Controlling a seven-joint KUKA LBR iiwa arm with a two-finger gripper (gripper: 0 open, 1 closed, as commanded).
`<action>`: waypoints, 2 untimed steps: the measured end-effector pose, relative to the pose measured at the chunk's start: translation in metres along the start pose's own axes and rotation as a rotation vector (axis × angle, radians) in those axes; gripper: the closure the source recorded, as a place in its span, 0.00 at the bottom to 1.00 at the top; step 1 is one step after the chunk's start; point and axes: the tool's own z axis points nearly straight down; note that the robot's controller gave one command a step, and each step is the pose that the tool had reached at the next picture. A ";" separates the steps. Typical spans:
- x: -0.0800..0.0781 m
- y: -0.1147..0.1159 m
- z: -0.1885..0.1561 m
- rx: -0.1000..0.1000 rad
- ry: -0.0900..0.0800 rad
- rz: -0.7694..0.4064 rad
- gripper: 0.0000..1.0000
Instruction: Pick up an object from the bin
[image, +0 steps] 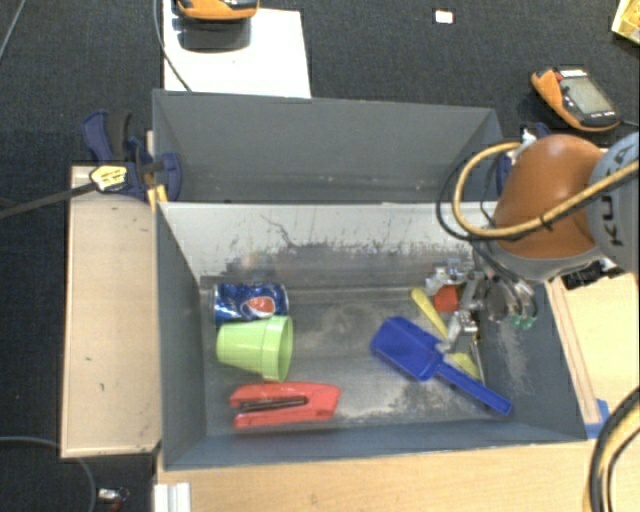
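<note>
Matt, scuffed grey metal bin (330, 150); smooth plastic green cup (255, 347) and blue scoop (410, 350); glossy red stapler (285, 402); shiny blue can (250, 300).

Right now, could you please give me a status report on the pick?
Tool low at right end of bin, over yellow strip beside blue scoop. Green cup, red stapler far left, clear.

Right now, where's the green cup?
The green cup lies on its side at the left of the bin, between the blue can and the red stapler.

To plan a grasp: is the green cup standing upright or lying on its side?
On its side: the green cup shows its side wall, with the rim toward the view's right.
</note>
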 end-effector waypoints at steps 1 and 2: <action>-0.002 0.000 -0.005 0.001 -0.008 -0.002 0.00; 0.012 -0.005 0.049 0.000 -0.014 0.140 0.00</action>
